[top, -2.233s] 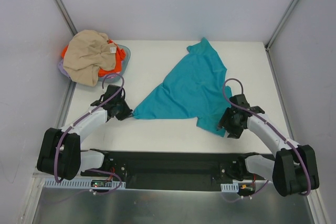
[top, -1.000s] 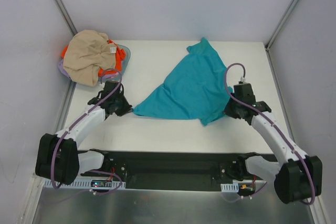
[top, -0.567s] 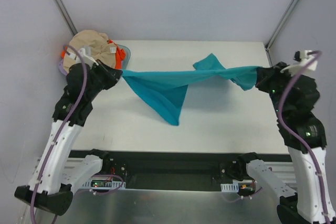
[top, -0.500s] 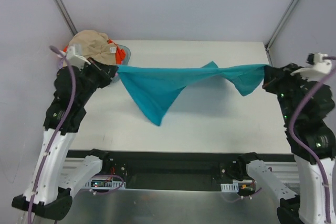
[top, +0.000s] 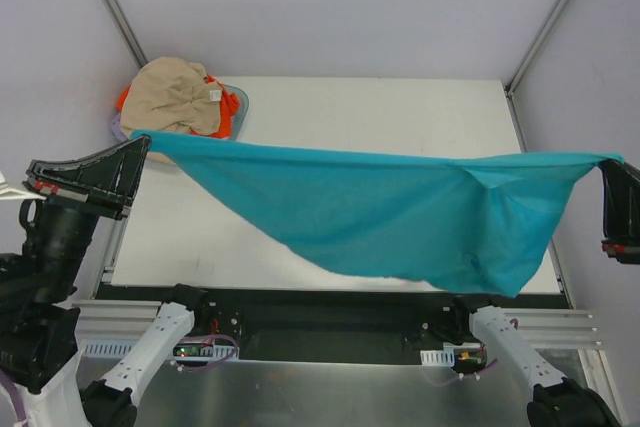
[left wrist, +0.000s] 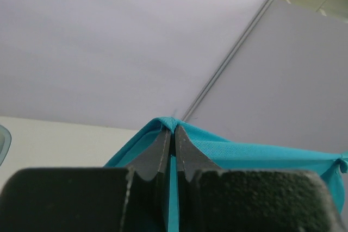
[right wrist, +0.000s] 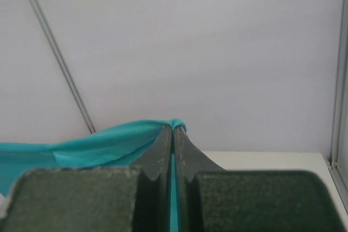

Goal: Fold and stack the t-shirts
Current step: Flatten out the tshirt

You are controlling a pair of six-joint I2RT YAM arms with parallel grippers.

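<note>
The teal-blue t-shirt [top: 390, 212] hangs stretched wide above the table, its lower edge drooping toward the near side. My left gripper [top: 140, 139] is shut on its left corner, high at the left edge. My right gripper [top: 606, 165] is shut on its right corner at the far right edge. In the left wrist view the teal cloth [left wrist: 234, 148] is pinched between the closed fingers [left wrist: 161, 150]. The right wrist view shows teal cloth [right wrist: 98, 142] clamped at the fingertips [right wrist: 163, 148]. The beige t-shirt [top: 175, 97] lies bunched over the orange t-shirt [top: 229, 119].
A shallow bluish-lavender basket [top: 240, 105] holds the beige and orange shirts at the table's back left corner. The white table [top: 400, 112] is enclosed by pale walls with metal corner posts [top: 550, 17]. A black base rail [top: 330, 307] runs along the near edge.
Both arms have risen and spread apart, lifting the teal shirt off the table. It went from a twisted band to a wide, taut sheet.
</note>
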